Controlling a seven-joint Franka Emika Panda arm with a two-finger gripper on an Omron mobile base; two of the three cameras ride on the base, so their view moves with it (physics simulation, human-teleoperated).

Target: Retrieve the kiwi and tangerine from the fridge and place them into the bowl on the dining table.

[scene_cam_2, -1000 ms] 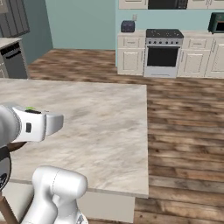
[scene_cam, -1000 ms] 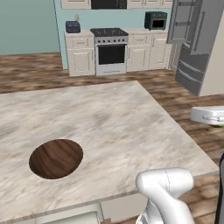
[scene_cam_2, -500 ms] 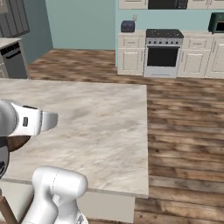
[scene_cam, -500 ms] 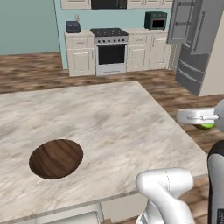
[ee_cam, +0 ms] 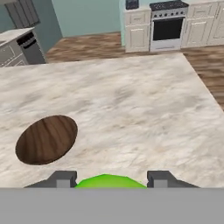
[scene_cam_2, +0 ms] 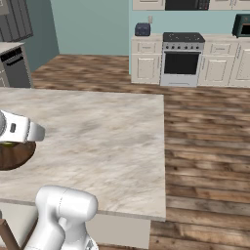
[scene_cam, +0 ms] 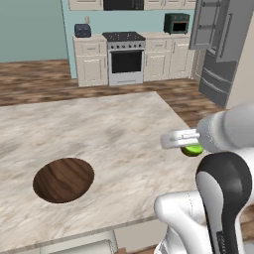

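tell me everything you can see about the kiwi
The kiwi is a small, smooth, bright yellow-green fruit, shown only in part. In the hand view its rounded top sits between the two dark fingertips of the hand, which looks closed on it. In the left base view it hangs under the hand above the right edge of the dining table, apart from the bowl.

- Across the wood plank floor (scene_cam_2: 205, 146) I see a steel stove (scene_cam: 126, 58) with a black oven door, set between cream cabinets (scene_cam: 91, 63).
- A dark blue toaster (scene_cam: 82, 31) sits on the counter left of the stove.
- A dark green toaster oven (scene_cam: 176, 23) stands on the counter to its right.
- The wall (scene_cam_2: 88, 24) behind is teal.
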